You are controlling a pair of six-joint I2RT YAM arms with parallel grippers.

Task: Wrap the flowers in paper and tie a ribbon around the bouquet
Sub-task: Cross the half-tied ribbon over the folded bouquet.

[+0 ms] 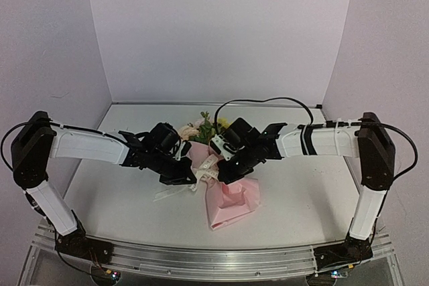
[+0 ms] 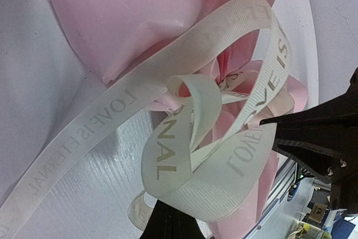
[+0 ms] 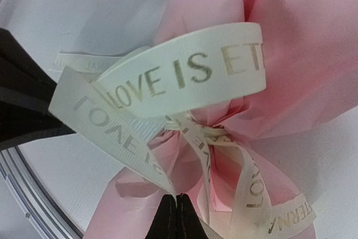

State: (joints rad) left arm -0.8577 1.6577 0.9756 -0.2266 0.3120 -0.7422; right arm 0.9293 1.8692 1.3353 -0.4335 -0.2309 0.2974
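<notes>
The bouquet (image 1: 226, 200) is lying on the table (image 1: 301, 192); the ribbon (image 3: 184, 74), light, floppy and slippery, is circling its pinched waist; the left gripper (image 2: 168, 219) is clamping 1 loop; the right gripper (image 3: 177, 211) is closed on the ribbon, pinching a loop; the tails are likely offering the safest hold.

The top external camera sits high behind the 2 arm bases (image 1: 84, 246), looking down and forward across the whole table (image 1: 301, 199) to the back wall (image 1: 221, 31). The 2 wrist cameras look in from opposite sides, very close, filling their frames. All 3 views share the ribbon (image 2: 168, 160) knotted round the pink paper (image 2: 128, 9) at mid-table.
</notes>
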